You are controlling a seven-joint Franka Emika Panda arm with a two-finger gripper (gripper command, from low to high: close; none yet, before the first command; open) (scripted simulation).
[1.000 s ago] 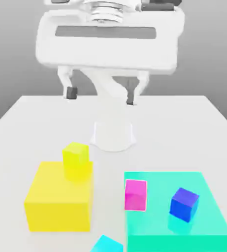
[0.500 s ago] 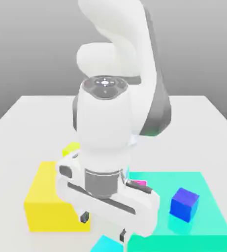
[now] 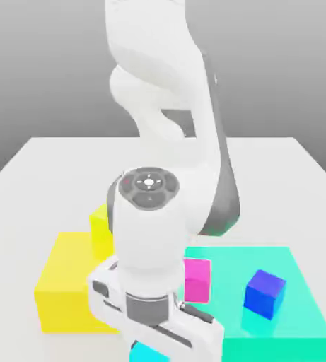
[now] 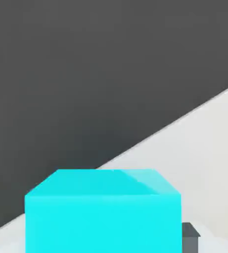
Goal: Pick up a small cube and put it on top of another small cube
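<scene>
Cyan cube (image 4: 102, 212) sits on the table (image 3: 45, 162) directly beneath the fingers (image 4: 190, 236); their spread I cannot tell, one tip beside it.

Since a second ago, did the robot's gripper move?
Yes. The gripper went from high above the table down toward the exterior view's bottom, onto the cyan cube.

**Where my two cameras look**

The exterior camera faces me head-on from above the surface's (image 3: 45, 159) near edge, looking down past my arm (image 3: 165, 141). My hand camera sits low, very close to the cyan cube (image 4: 103, 212). Both views share that cube (image 3: 148, 352) and the surface (image 4: 209, 148).
</scene>
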